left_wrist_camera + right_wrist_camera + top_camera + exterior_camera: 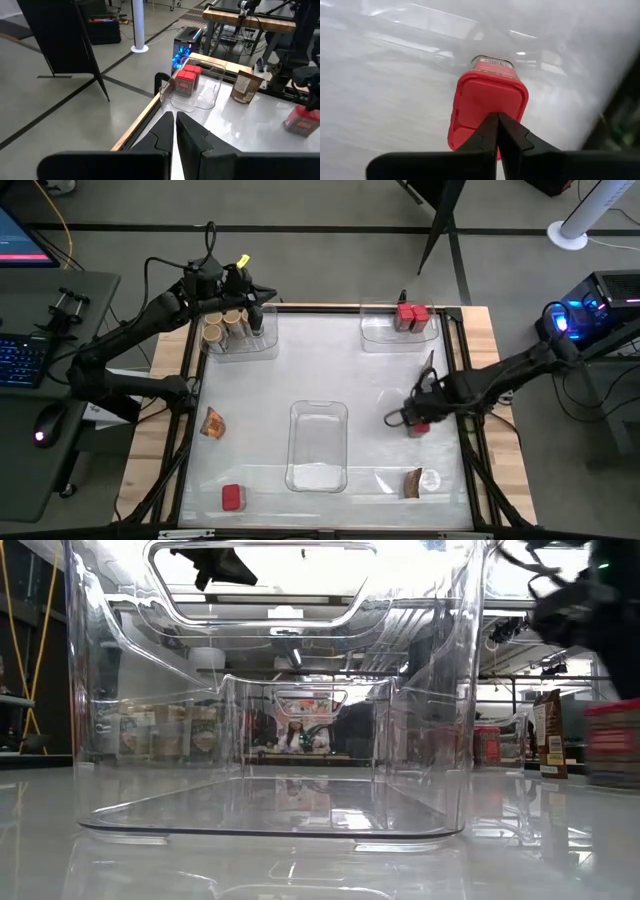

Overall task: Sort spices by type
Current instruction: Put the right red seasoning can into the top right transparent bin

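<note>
Starting at the left side of the table, the left gripper (248,308) is hanging over the clear tray (262,346) in the far left corner, with its fingers pinched together on nothing. Round jars with tan lids (226,326) are standing in that tray. Nearer the front, a flat foil packet (212,422) is lying on the white table (260,400), and a red box (233,498) is sitting near the front edge. In the middle, a long clear tray (318,442) is waiting with nothing in it. Moving right, two red boxes (410,315) are sitting together in the far right tray (378,332), and a brown packet (412,483) is lying by the front edge next to a small round thing too unclear to name. The right gripper (497,131) is hanging right over a red spice box (487,111) on the right side of the table, and its fingers are squeezed tight together just above the lid, so it is not holding the box. That box is looking small, light and stiff, with a smooth lid that could be slippery, so I think taking it by its two flat sides would be safest, and the fingers would need to spread first. The table is shiny, so the box might slide if pushed. There is lots of open room around it, but the black rail (470,450) is running close on the right, and the tray walls are standing tall, so the box would need lifting up and over them.
</note>
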